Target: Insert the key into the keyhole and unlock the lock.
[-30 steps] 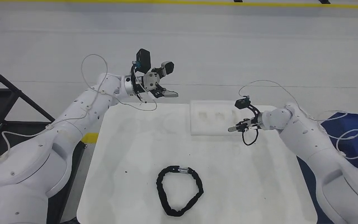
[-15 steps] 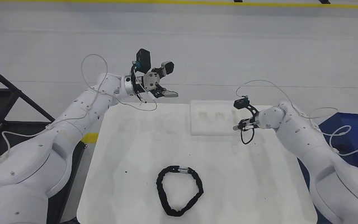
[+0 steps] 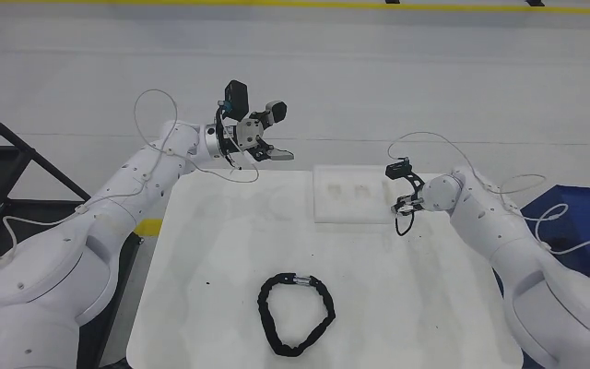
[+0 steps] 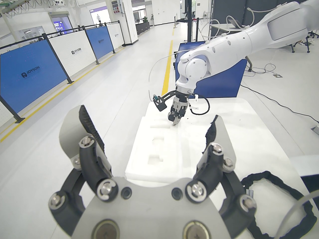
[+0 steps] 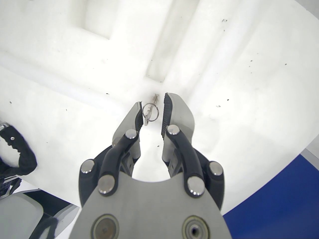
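Right wrist view: the right gripper is poised over the white foam tray. Its ribbed fingers are apart and straddle the key, which appears to stand on end just off the end of a long pocket; nothing is clamped yet.

To do this step well, I judge, the pads should close squarely on the key's flat head rather than on the wire ring. The ring is thin and would likely swivel. A straight lift should then free the blade from the soft foam without tilting it.

The key is small, flat, toothed metal. The foam is matte and speckled, cut with rectangular recesses.

In the top view the tray sits at 1 o'clock on the white table. The chain lock, a loop sleeved in black fabric and joined by a short silvery lock barrel, lies at 6 o'clock. The left gripper hangs wide open off the 11 o'clock corner. The keyhole cannot be made out.
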Motion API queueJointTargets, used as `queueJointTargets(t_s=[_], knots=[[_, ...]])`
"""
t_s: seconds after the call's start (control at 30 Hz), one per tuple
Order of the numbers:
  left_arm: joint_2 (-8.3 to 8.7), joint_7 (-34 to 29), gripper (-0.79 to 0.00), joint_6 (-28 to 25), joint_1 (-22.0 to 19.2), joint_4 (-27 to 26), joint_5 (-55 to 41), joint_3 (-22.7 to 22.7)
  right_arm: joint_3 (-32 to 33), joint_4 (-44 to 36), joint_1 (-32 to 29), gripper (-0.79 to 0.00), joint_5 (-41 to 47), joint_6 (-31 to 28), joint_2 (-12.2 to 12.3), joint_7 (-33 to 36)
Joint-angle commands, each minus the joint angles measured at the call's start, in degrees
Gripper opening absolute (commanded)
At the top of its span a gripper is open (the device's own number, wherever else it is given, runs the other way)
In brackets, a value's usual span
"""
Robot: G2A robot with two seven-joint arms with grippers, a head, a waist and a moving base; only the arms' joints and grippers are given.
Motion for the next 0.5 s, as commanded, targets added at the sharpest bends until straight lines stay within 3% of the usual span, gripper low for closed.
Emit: queueJointTargets(t_s=[0.0, 0.27, 0.33, 0.4, 0.47], knots=[[0.00, 0.00, 0.000, 0.00, 0.00, 0.00, -0.01, 0.00, 0.17, 0.38, -0.04, -0.631, -0.04, 0.19, -0.20, -0.18], [0.00, 0.00, 0.000, 0.00, 0.00, 0.00, -0.01, 0.00, 0.50, 1.70, -0.16, -0.653, -1.07, 1.13, -1.35, 0.13], [0.00, 0.00, 0.000, 0.00, 0.00, 0.00, -0.01, 0.00, 0.56, 2.02, -0.21, -0.693, -1.39, 1.24, -1.59, 0.24], [0.00, 0.00, 0.000, 0.00, 0.00, 0.00, -0.01, 0.00, 0.60, 2.31, -0.20, -0.785, -1.77, 1.38, -1.82, 0.43], [0.00, 0.00, 0.000, 0.00, 0.00, 0.00, -0.01, 0.00, 0.68, 2.62, -0.19, -0.785, -2.10, 1.37, -2.04, 0.47]])
